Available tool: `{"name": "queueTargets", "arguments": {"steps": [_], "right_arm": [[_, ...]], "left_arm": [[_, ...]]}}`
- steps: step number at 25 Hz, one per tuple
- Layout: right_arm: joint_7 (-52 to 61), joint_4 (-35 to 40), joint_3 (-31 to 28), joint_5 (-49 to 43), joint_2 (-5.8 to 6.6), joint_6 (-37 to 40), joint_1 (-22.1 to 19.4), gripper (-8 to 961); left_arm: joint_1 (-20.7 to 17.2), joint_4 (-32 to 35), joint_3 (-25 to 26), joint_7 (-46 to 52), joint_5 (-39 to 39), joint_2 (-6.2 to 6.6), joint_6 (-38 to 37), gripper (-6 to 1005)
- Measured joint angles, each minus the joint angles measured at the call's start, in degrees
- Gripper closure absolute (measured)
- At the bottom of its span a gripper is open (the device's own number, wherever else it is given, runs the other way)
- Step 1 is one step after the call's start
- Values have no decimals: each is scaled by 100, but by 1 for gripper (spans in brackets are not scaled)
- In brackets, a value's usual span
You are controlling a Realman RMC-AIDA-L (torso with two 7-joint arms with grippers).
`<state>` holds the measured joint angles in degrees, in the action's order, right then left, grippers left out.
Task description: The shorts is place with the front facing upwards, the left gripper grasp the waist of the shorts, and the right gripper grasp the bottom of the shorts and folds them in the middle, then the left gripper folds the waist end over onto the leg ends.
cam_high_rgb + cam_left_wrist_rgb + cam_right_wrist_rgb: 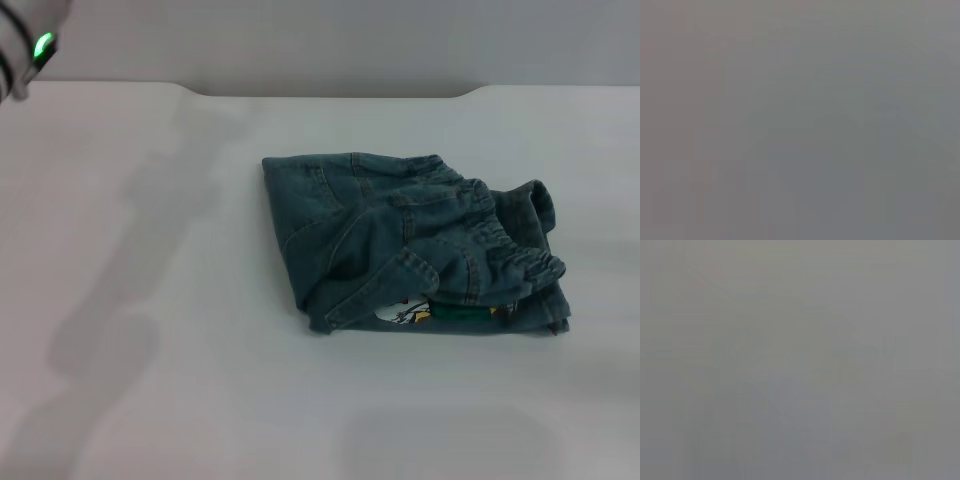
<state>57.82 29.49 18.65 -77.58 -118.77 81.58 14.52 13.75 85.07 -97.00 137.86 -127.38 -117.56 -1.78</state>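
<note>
shorts [400,240]: one, folded | table [200,380] | left arm [25,45]: far-left corner

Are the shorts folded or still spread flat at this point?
Folded. The shorts lie as a compact bundle, the ruffled waistband lying over the leg ends, with the cartoon print peeking out underneath.

No readable text, label or number shows anywhere, not even on the shorts [400,240].
</note>
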Motion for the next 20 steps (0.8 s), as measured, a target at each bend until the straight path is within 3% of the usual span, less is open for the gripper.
{"name": "queueTargets", "arguments": {"steps": [4,5,8,9,13,18,20], "right_arm": [[-1303,-579,-53,834,0,14,-41,466],[-1617,-738,-61,1108,-3,16,-42,465],[-2239,-1127,-65,1792,-8,74,-44,465],[-2526,-1322,-69,2185,-8,137,-45,465],[-2787,-1516,-72,2647,-8,215,-37,465],[-2825,-1735,-73,3222,-21,290,10,465],[-2833,-1769,-73,3279,-21,309,26,465]], "left_arm": [[8,-1034,-102,424,221,-3,1260,146],[8,-1034,-102,424,221,-3,1260,147],[9,-1716,-277,1266,67,13,2249,149],[-13,-2108,-332,2017,-172,27,2829,150],[-47,-2655,-453,2676,-516,23,3649,152],[-55,-3389,-1136,2710,-722,27,5376,152],[-38,-3524,-1208,2711,-766,26,5656,152]]}}
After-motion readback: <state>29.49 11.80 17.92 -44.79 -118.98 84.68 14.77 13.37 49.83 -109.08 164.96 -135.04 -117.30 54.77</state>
